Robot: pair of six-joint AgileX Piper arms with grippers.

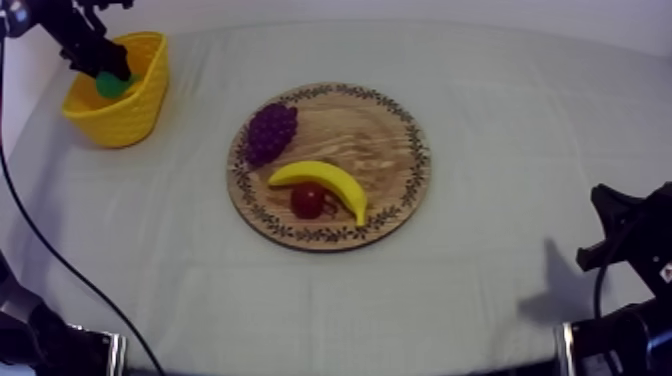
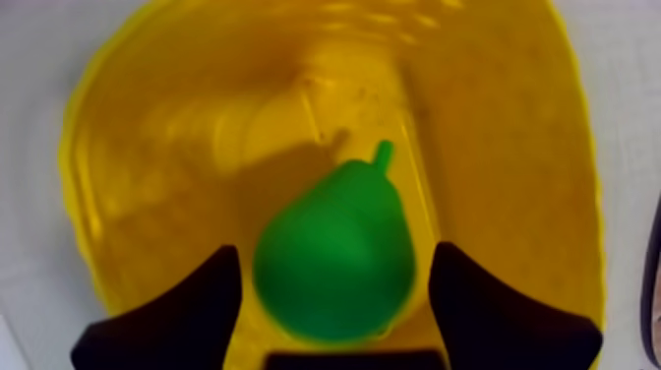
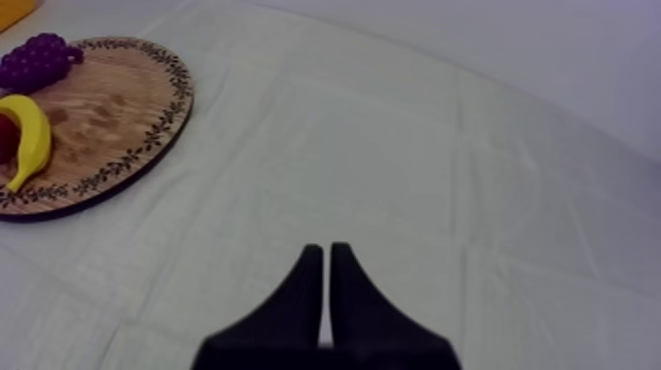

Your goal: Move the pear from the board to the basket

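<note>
The pear (image 2: 334,261) is showing inside the basket (image 2: 511,148), its stem pointing away from the left arm (image 1: 88,42). That arm is reaching down into the basket's mouth at the far left of the surface (image 1: 520,120).

The left jaws are standing wide apart on either side of the pear and gripping nothing. A thin strip of yellow is showing between each finger and the fruit, so the pear is looking free. Whether it is resting fully on the basket floor is hard to tell.

The right jaws are lying pressed together with nothing between them, hovering low over bare cloth. They are well apart from the board (image 1: 390,130), where the banana (image 1: 325,178), grapes (image 1: 271,130) and small red fruit (image 1: 307,200) are sitting.

The main risk is lying in the withdrawal:

- **Nudging the pear:** The fingers are flanking it very closely, so a lift drifting sideways could be rolling it or dragging it up against the wall.
- **Upsetting the basket:** It is looking light, and the arm is working close to its rim. A finger catching there could be tipping or sliding the basket and spilling the pear onto the cloth.
- **Closing too early:** Jaws closing before they are clearing the fruit could be pinching the pear and carrying it back out.

A straight upward exit with the jaws wide is looking safest.
</note>
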